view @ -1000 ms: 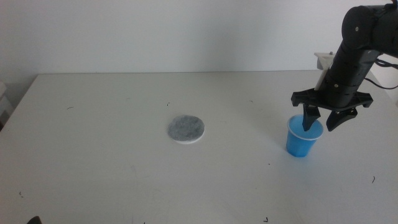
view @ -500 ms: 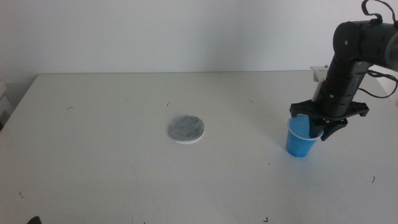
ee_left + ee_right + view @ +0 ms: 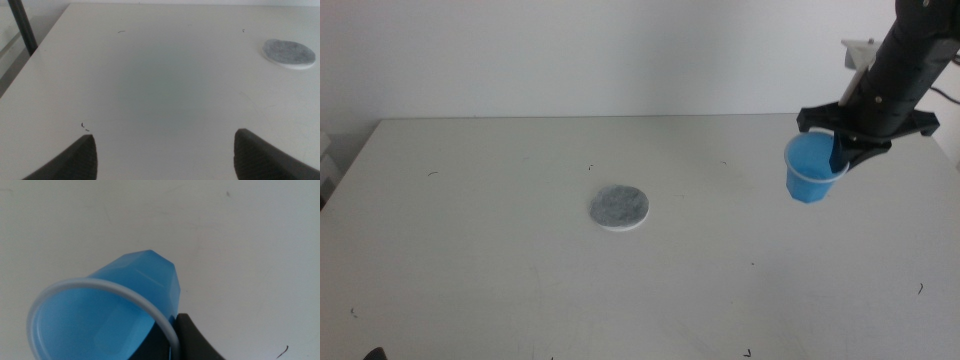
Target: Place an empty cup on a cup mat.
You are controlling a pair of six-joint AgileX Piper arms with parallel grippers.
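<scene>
You are looking at a pale white bench (image 3: 520, 260) filling most of the middle view, with small dark specks (image 3: 590, 167) lying scattered over it. A plain white wall (image 3: 570, 50) is running behind it at 12 o'clock. A dark upright post (image 3: 21, 25) is standing beyond the bench edge in the left wrist view.

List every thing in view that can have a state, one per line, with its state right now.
Small bright blue tapered plastic cup: empty, tilted, lifted off the table, pinched at its rim.
Flat round grey cup mat with white edge: lying bare on the white table.
Right gripper: shut on the cup's rim.
Left gripper: open, holding nothing, low over the table.
</scene>
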